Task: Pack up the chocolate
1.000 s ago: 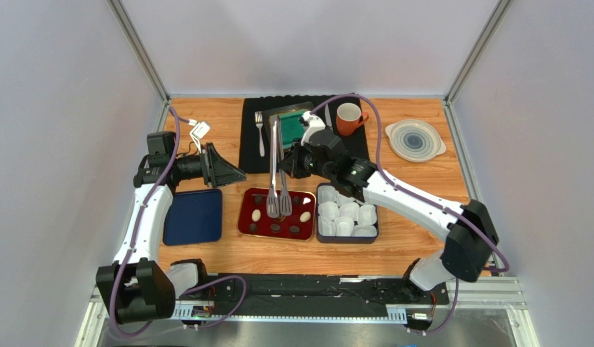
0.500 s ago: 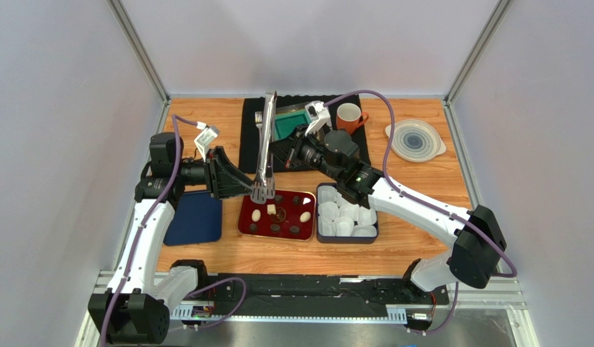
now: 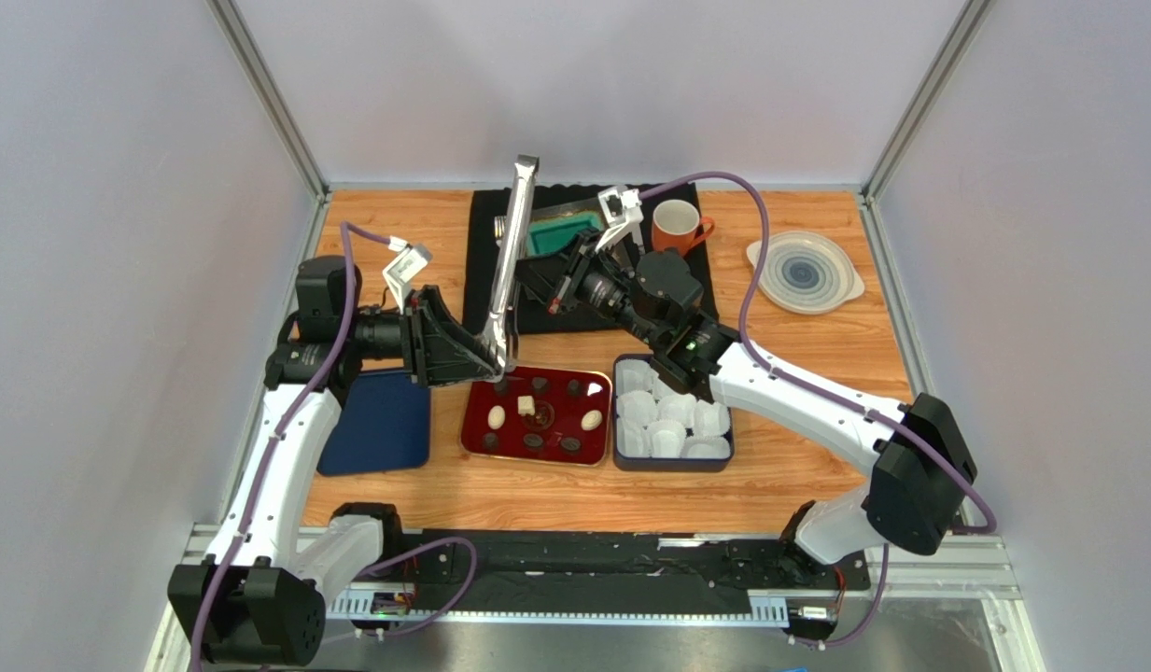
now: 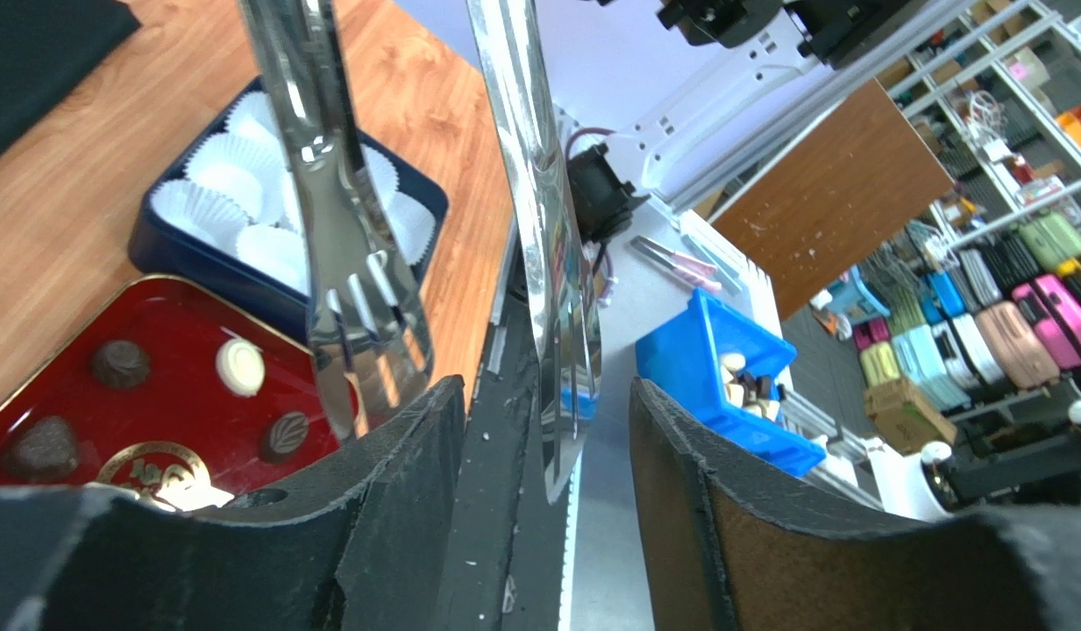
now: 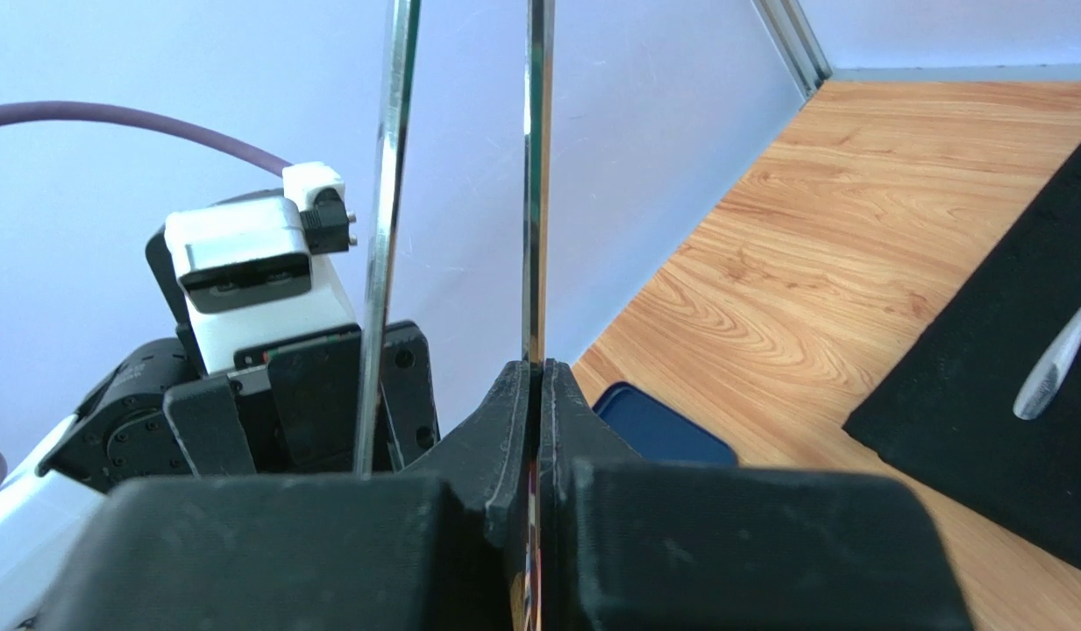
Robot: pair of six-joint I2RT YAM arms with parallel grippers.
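The chocolate (image 3: 535, 408) is laid in a red tray (image 3: 471, 437) on the wooden worktop (image 3: 791, 469), close by the open left fingers (image 4: 374, 526). Tongs (image 3: 507, 266) are clamped by the closed right fingers (image 5: 499, 427).

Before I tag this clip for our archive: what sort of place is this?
Probably a robotics lab or workshop: a wooden table boxed in by white panels on metal framing, two robot arms mounted at its near edge, and, in the left wrist view, shelving and a blue bin beyond.
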